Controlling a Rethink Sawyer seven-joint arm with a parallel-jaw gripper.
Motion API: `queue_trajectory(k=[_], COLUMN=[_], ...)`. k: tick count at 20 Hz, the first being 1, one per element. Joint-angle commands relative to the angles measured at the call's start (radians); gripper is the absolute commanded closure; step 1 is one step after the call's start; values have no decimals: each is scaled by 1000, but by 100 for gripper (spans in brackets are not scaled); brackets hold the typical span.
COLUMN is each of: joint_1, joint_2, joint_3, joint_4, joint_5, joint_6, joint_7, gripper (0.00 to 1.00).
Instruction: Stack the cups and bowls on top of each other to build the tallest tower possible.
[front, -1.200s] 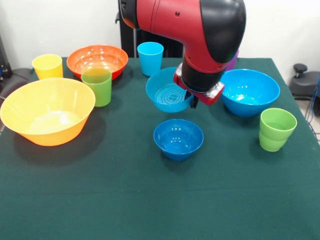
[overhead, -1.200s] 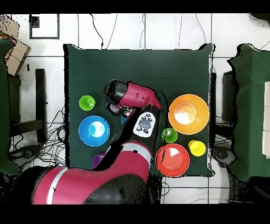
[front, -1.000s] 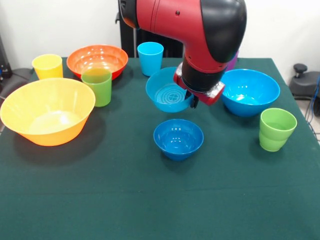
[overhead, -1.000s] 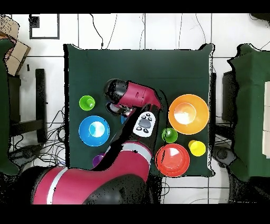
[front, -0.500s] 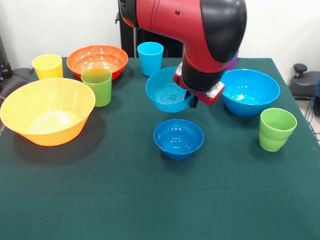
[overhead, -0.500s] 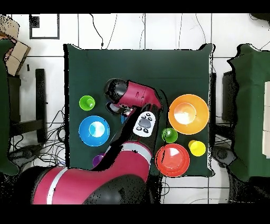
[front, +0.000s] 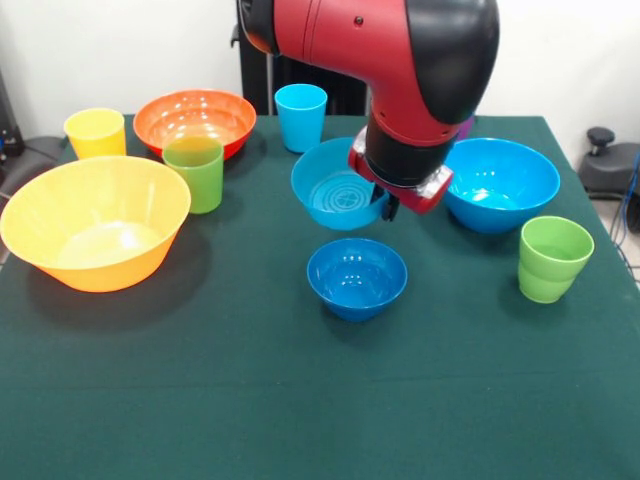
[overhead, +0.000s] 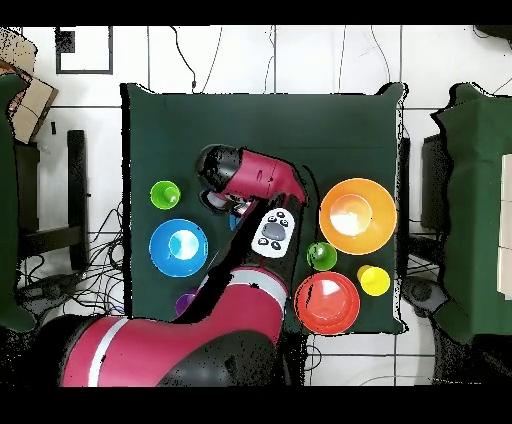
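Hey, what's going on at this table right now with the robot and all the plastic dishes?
A red and black robot arm reaches down over a green table. Its gripper is at the rim of the medium light blue bowl, which looks lifted and tilted, just above and behind the small dark blue bowl. Nothing is stacked yet: the yellow-orange bowl, orange-red bowl, big light blue bowl and the cups stand apart.
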Motion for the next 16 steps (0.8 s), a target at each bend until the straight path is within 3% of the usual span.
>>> queue_trajectory(k=[1, 16], joint_1=[25, 37], joint_2=[9, 65], joint_3=[61, 63], joint_4=[-73, -121], joint_5=[15, 25], joint_6=[53, 11], joint_7=[200, 214], gripper=[100, 100])
